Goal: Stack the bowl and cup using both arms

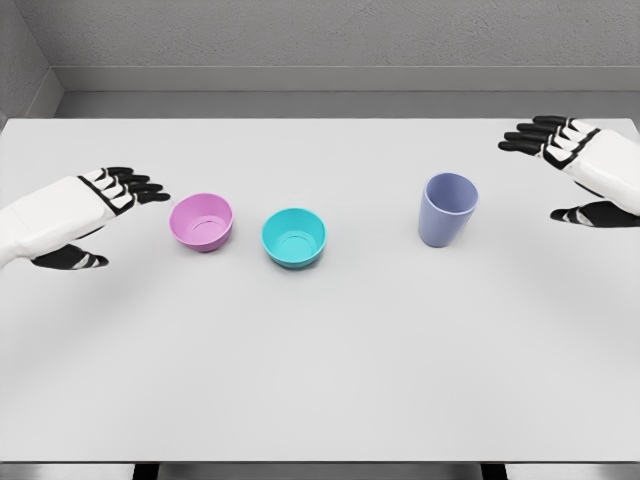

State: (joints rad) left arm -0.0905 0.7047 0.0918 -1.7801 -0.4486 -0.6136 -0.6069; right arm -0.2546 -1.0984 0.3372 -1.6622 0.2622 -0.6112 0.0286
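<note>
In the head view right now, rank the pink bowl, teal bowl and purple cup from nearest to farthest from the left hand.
1. Pink bowl, just right of the left hand.
2. Teal bowl, near the table's middle.
3. Purple cup, over toward the right hand.

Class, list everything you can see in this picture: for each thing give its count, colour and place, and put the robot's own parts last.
pink bowl: one, pink, left of the middle, upright
teal bowl: one, teal, centre, just right of the pink bowl, apart from it
cup: one, lavender, right of the middle, upright
table: one, white, under all three
left robot hand: one, white and black, open, left of the pink bowl
right robot hand: one, white and black, open, right of the cup
</note>
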